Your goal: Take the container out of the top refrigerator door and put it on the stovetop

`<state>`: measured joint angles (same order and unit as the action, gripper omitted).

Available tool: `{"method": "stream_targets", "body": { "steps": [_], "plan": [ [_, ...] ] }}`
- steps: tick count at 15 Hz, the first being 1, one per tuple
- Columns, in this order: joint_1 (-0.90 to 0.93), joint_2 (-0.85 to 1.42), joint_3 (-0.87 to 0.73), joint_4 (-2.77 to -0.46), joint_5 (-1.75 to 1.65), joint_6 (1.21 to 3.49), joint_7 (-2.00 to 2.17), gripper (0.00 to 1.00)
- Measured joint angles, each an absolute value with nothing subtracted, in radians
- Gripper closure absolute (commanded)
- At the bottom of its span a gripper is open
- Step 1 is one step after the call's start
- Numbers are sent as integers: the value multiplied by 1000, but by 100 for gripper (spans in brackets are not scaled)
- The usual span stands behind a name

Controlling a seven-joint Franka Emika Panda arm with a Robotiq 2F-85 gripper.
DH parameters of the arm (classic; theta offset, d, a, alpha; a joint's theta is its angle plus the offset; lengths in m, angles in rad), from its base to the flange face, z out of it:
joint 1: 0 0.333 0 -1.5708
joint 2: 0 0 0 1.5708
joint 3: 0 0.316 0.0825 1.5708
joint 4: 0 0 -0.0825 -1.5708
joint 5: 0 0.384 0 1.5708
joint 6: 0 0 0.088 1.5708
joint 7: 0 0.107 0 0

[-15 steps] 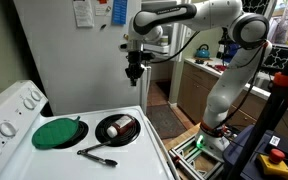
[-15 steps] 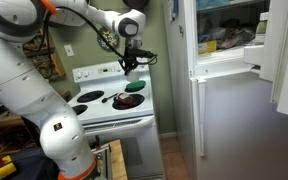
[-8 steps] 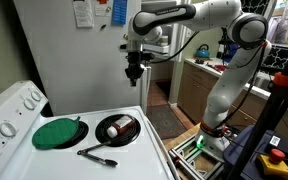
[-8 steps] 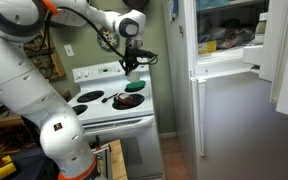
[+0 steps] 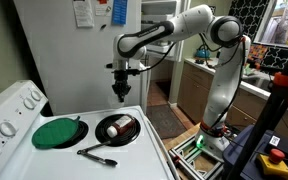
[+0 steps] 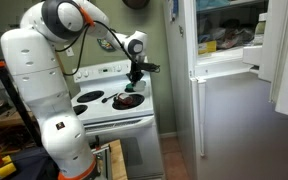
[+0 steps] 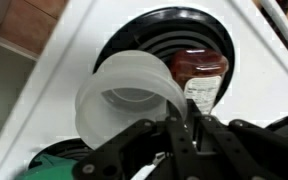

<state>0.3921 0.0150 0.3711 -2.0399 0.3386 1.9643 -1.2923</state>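
the translucent whitish tub (image 7: 134, 98) hangs tilted above a black burner (image 7: 149, 35) of the white stovetop (image 7: 59, 65), its open mouth toward the wrist camera and its rim pinched by the gripper (image 7: 187, 128). in an exterior view the top fridge door (image 6: 287, 60) stands open, white racks (image 6: 256, 62) on its inner side.

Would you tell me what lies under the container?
Under the container: a black burner of the stovetop holding a brown labelled item. Part of the burner is covered and cannot be seen.
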Motion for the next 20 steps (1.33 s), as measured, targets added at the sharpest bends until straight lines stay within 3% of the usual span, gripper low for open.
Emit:
{"method": "stream_targets", "body": {
  "steps": [6, 20],
  "plan": [
    [405, 176, 398, -1975, 185, 2176, -1277, 96],
    [418, 308, 474, -1891, 177, 2245, -1338, 95]
  ]
}}
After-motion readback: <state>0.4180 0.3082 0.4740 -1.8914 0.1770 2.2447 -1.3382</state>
